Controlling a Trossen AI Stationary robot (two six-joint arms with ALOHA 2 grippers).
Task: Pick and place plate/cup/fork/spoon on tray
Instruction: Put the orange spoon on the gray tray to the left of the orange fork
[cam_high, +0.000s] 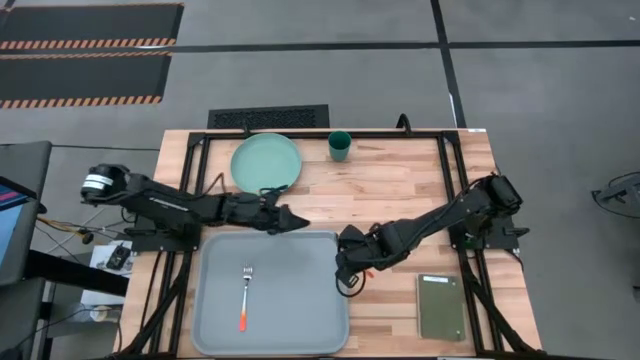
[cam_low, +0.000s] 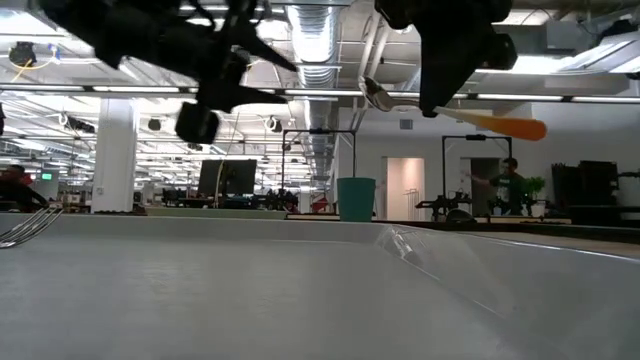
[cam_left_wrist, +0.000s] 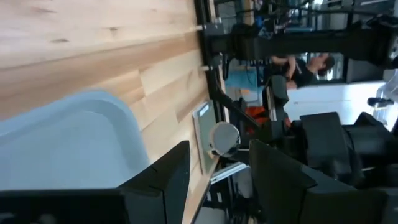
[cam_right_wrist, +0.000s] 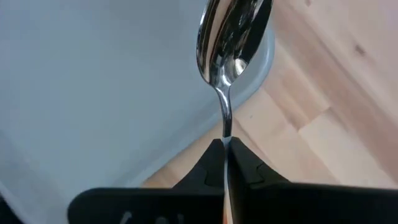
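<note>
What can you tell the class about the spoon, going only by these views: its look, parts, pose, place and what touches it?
The spoon is shiny silver metal, with an oval mirror-like bowl, a thin neck and an orange handle tip seen in the low view. The right tool is shut on its neck and holds it off the surface, roughly level, above the right edge of the grey-blue tray. Its bowl hangs over the tray's rounded corner beside the wooden table. Only the tool's fingers touch it.

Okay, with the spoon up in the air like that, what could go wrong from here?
The right gripper pinches only the thin neck of the spoon, so it could twist or slip out. It hangs over the rim of the tray and might drop onto the wood. Released farther in, it might land on the fork.
</note>
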